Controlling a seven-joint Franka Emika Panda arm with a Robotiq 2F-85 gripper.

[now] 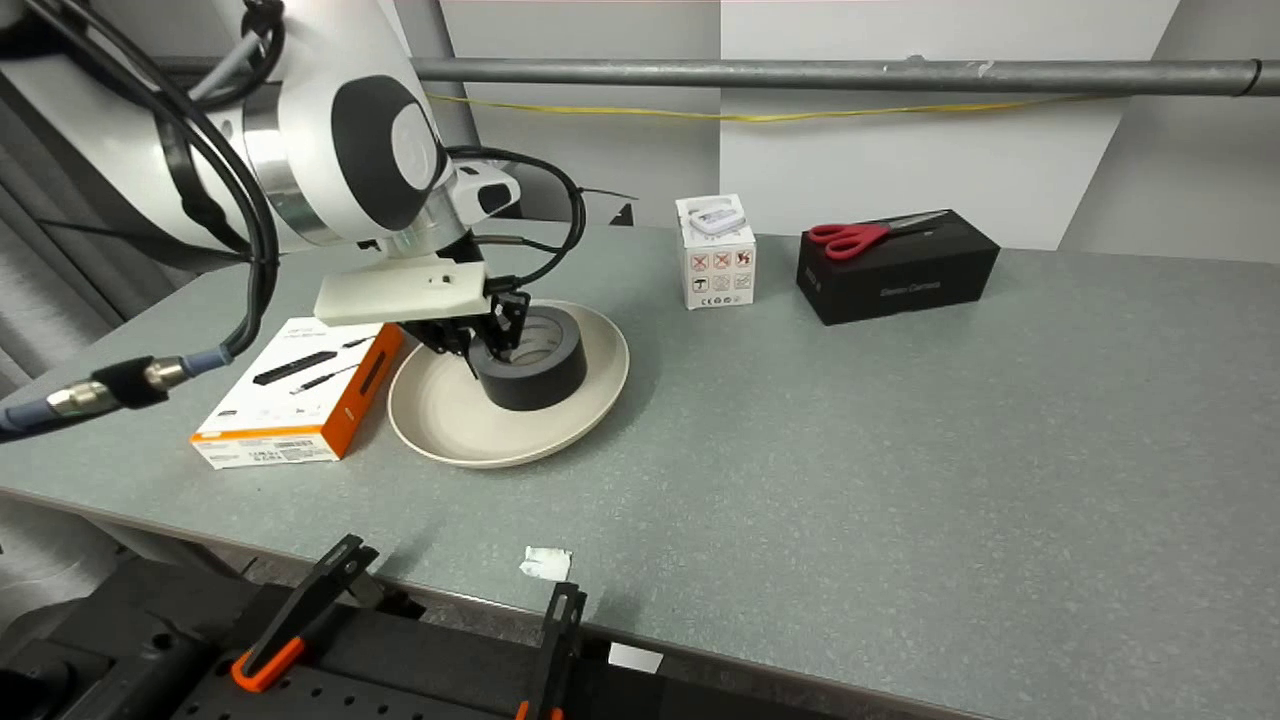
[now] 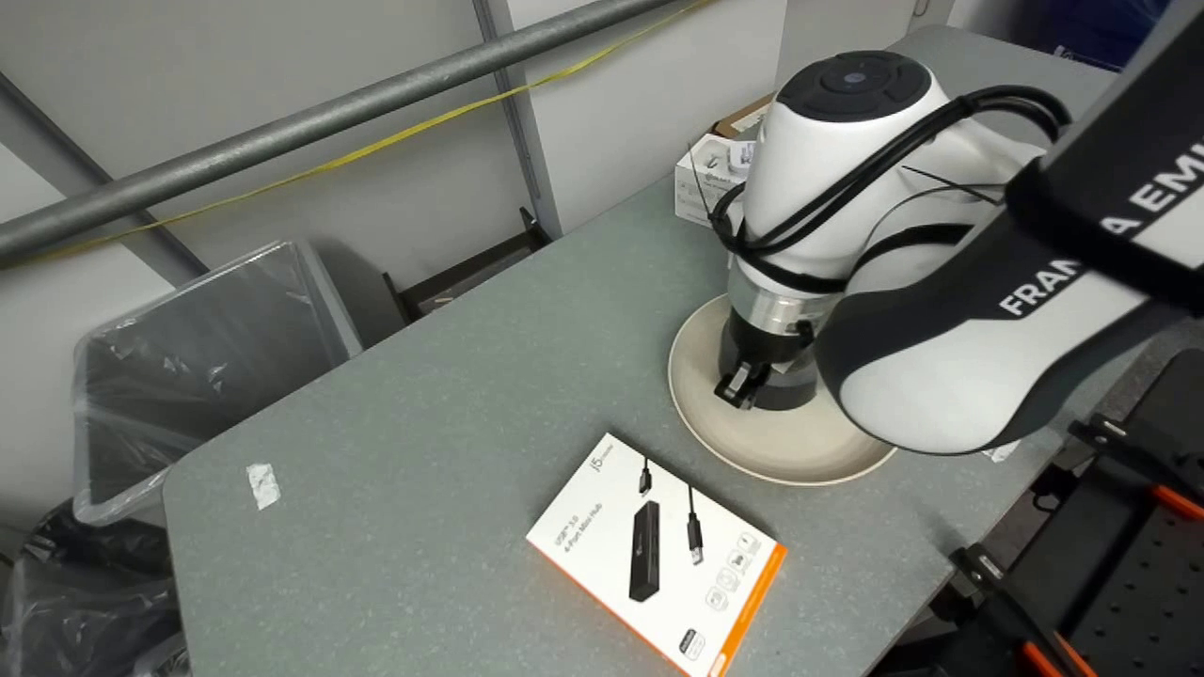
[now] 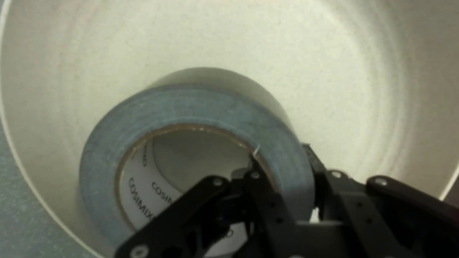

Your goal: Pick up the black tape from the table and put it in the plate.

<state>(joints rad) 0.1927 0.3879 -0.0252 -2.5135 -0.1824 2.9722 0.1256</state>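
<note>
The black tape, a thick ring with a printed white inner core, lies within the cream plate. Both also show in an exterior view, the tape and the plate. My gripper points down into the plate. In the wrist view, the gripper has one finger inside the core and one outside, both against the wall of the tape. I cannot tell whether the tape rests on the plate or hangs just above it. The plate stands on the grey table.
An orange-and-white box lies close beside the plate. A small white box and a black box with red scissors on it stand at the back. A metal pipe runs along the wall. Clamps stand near the table edge.
</note>
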